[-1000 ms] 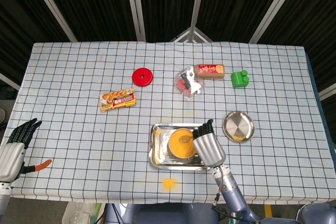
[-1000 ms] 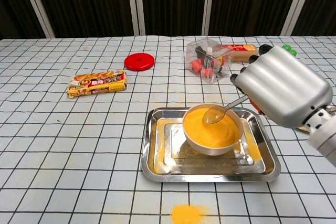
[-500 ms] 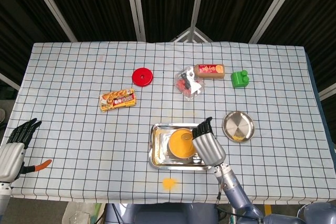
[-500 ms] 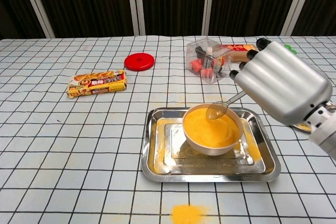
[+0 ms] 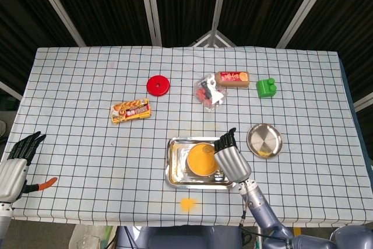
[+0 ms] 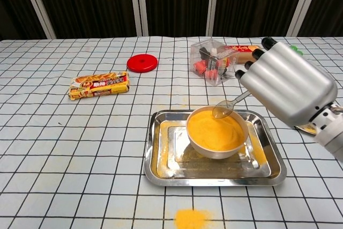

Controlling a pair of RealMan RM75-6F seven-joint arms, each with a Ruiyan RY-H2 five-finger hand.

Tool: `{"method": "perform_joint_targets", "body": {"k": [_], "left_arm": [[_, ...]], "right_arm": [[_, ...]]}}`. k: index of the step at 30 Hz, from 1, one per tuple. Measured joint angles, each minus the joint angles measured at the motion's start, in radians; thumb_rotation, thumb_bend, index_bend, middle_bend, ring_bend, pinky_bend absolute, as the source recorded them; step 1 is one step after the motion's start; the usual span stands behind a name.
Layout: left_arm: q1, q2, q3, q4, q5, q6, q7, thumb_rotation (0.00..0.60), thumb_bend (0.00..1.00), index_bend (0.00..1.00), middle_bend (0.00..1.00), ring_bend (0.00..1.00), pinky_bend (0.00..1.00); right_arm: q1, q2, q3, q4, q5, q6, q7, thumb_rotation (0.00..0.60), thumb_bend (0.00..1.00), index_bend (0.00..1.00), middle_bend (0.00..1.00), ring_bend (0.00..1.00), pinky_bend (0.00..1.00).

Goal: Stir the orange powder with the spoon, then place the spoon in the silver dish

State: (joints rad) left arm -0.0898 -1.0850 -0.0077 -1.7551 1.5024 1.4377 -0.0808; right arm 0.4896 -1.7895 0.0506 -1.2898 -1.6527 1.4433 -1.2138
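Observation:
A white bowl of orange powder (image 6: 216, 132) (image 5: 201, 158) stands in a steel tray (image 6: 161, 159) (image 5: 173, 170) near the table's front. My right hand (image 6: 289, 84) (image 5: 231, 157) holds a clear plastic spoon (image 6: 226, 107) by its handle, the spoon's bowl hanging just over the far right rim of the powder bowl. The silver dish (image 5: 264, 139) lies to the right of the tray, with some orange powder at its near edge; in the chest view my hand hides most of it. My left hand (image 5: 14, 164) rests open at the table's front left corner, far from the bowl.
Spilled orange powder (image 6: 191, 219) lies in front of the tray. Further back are a snack packet (image 6: 99, 85), a red lid (image 6: 142, 63), a clear box of small items (image 6: 212, 60), a brown packet (image 5: 233, 78) and a green block (image 5: 267, 87). The thumb of my left hand has an orange tip.
My right hand has lifted the spoon out of the powder and drawn it slightly right and back, to the bowl's far rim. The left hand has not moved.

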Motion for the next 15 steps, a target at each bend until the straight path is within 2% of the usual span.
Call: {"method": "perform_joint_targets", "body": {"k": [15], "left_arm": [[0.000, 0.001, 0.000, -0.001, 0.001, 0.001, -0.002, 0.600, 0.00, 0.00, 0.00, 0.00, 0.00]], "right_arm": [[-0.022, -0.020, -0.019, 0.027, -0.032, 0.002, 0.051, 0.600, 0.51, 0.58, 0.56, 0.44, 0.34]]}}
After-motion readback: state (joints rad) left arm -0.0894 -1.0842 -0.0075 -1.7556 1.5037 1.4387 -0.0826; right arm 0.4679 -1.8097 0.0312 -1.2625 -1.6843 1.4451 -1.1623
